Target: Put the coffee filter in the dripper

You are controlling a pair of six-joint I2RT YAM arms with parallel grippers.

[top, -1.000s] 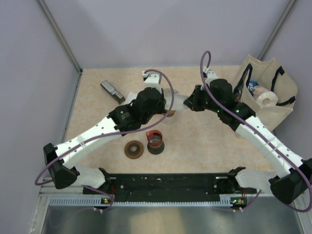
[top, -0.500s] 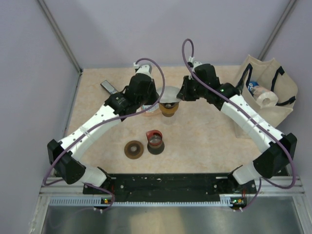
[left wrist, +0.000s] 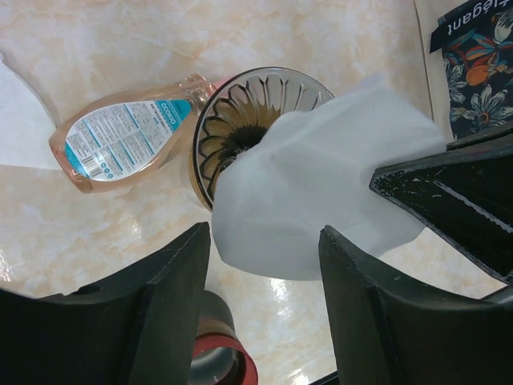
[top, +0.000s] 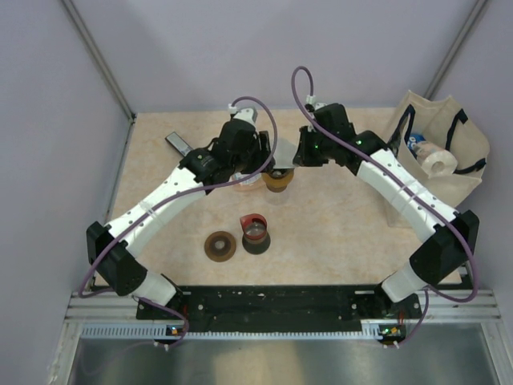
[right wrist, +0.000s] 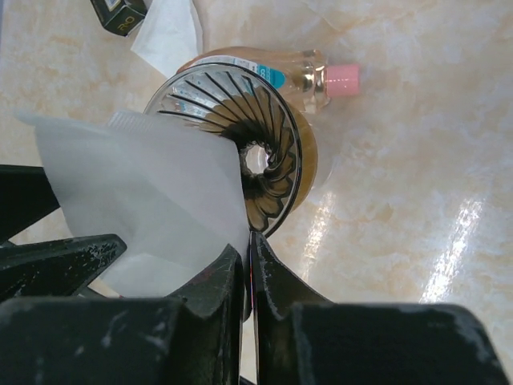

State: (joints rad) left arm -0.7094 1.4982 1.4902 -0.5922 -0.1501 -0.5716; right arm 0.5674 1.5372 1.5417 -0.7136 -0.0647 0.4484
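The amber ribbed glass dripper point(top: 278, 180) stands at mid-table, also in the left wrist view point(left wrist: 234, 120) and the right wrist view point(right wrist: 260, 152). The white coffee filter point(left wrist: 321, 188) hangs spread over the dripper's mouth, partly covering it. My right gripper point(right wrist: 248, 250) is shut on the filter's point(right wrist: 144, 192) lower edge, right beside the dripper's rim. My left gripper point(left wrist: 264, 241) is open, its fingers point(left wrist: 172, 305) either side of the filter's lower edge without touching it. From above, the left gripper point(top: 260, 160) and right gripper point(top: 295, 156) flank the dripper.
A clear bottle point(left wrist: 120, 140) with a pink cap point(right wrist: 343, 78) lies against the dripper. A red-and-black cup point(top: 255, 233) and a brown ring point(top: 219, 245) sit nearer the bases. A black box point(top: 185, 150) lies far left. A cloth tote bag point(top: 449, 172) stands at right.
Both arms lowered the filter a little over the dripper. The left gripper, shut on the filter before, has opened and let it go; the right still pinches it.
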